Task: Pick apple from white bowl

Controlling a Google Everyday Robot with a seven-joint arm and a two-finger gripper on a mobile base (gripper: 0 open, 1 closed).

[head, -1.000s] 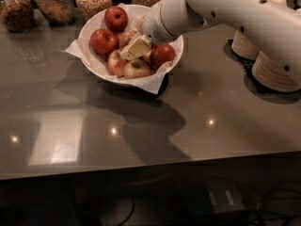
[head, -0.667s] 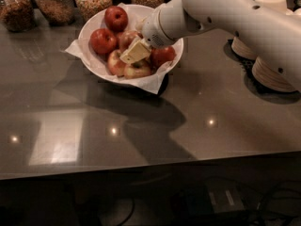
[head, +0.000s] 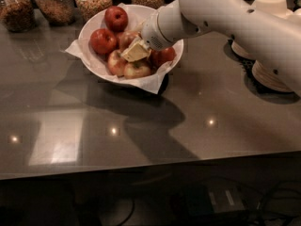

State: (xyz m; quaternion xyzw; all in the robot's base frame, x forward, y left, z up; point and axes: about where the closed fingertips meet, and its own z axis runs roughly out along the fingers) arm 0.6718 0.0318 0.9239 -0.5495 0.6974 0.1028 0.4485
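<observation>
The white bowl (head: 92, 62), lined with crinkled white paper, stands at the back of the dark counter and holds several apples. The apple (head: 126, 38), dull brownish-red, lies in the bowl's middle, partly hidden by my gripper. My gripper (head: 135, 51), cream-coloured at the end of the white arm, is down inside the bowl, against the apple's front right side. Bright red apples (head: 116, 18) lie around it, and a pale yellow-and-red one (head: 137, 70) lies at the bowl's front.
Several glass jars (head: 55, 4) of dry food line the back edge behind the bowl. Stacked tan paper bowls (head: 271, 36) stand at the right, behind my arm. The counter's front edge (head: 141, 169) runs across the lower frame, with cables below it.
My arm has shifted slightly to the left. The gripper stays down in the middle of the bowl, and the apples have not visibly moved.
</observation>
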